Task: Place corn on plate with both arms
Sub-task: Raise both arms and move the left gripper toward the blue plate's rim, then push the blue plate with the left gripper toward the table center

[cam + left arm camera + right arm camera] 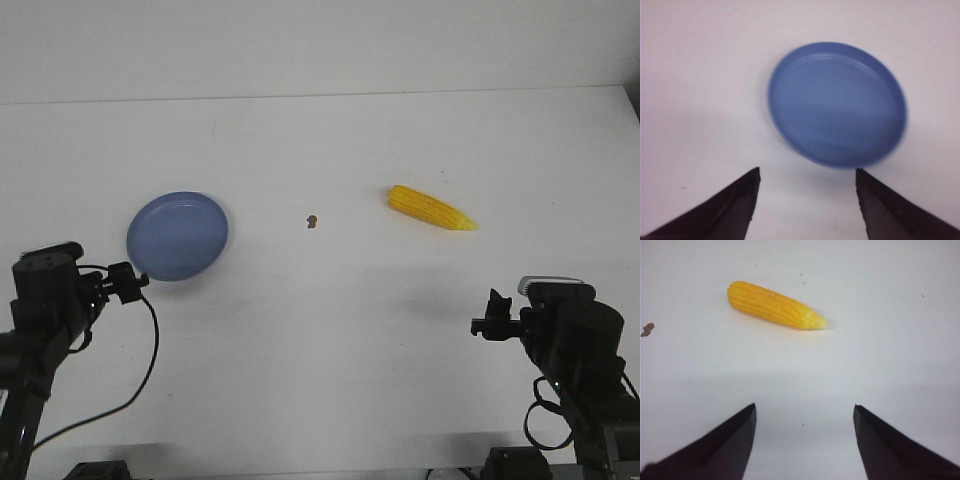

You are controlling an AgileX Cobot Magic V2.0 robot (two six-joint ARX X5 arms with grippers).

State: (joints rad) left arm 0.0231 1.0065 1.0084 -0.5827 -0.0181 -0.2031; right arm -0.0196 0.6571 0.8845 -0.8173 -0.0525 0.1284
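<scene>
One corn [431, 208] lengthwise across the table, tip toward the robot's right; both pincers wide apart, empty.

Two black jointed arms [45, 300], looping black cables, pointed black fingers [730, 210]

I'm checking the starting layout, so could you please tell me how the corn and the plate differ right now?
The corn is bright yellow, long and tapered to a point; the plate is blue, round and shallow. The corn lies towards the table's right, ahead of the right arm; the plate lies towards the left, ahead of the left arm. Both rest untouched on the white table.
</scene>
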